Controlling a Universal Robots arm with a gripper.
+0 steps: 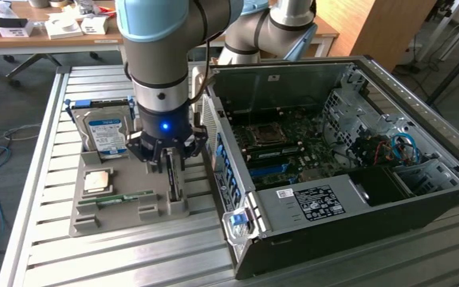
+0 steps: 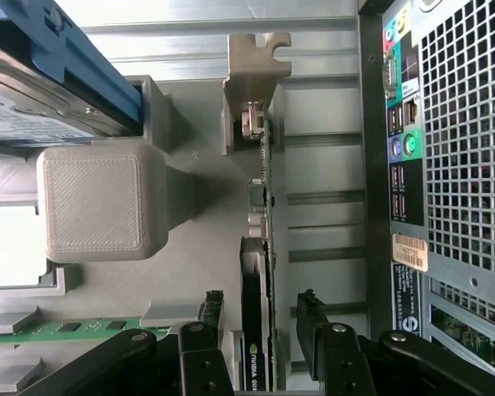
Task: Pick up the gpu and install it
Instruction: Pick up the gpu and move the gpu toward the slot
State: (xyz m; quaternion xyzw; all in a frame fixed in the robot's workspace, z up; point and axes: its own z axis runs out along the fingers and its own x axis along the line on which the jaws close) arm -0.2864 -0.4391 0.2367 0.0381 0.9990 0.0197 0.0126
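While I hold the claw (image 1: pixel 168 161) over the gray holder (image 1: pixel 94 222), its fingers (image 2: pixel 312 323) stand apart either side of the upright gpu (image 2: pixel 256 285), gaps showing both sides.

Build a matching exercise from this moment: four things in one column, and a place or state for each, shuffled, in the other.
1. gpu
2. hard drive
3. memory stick
4. computer case

A. side open, inside exposed
B. slim and green, in the grey holder
C. standing on edge between the open jaws
D. blue-and-white label showing

Pairs: 1-C, 2-D, 3-B, 4-A
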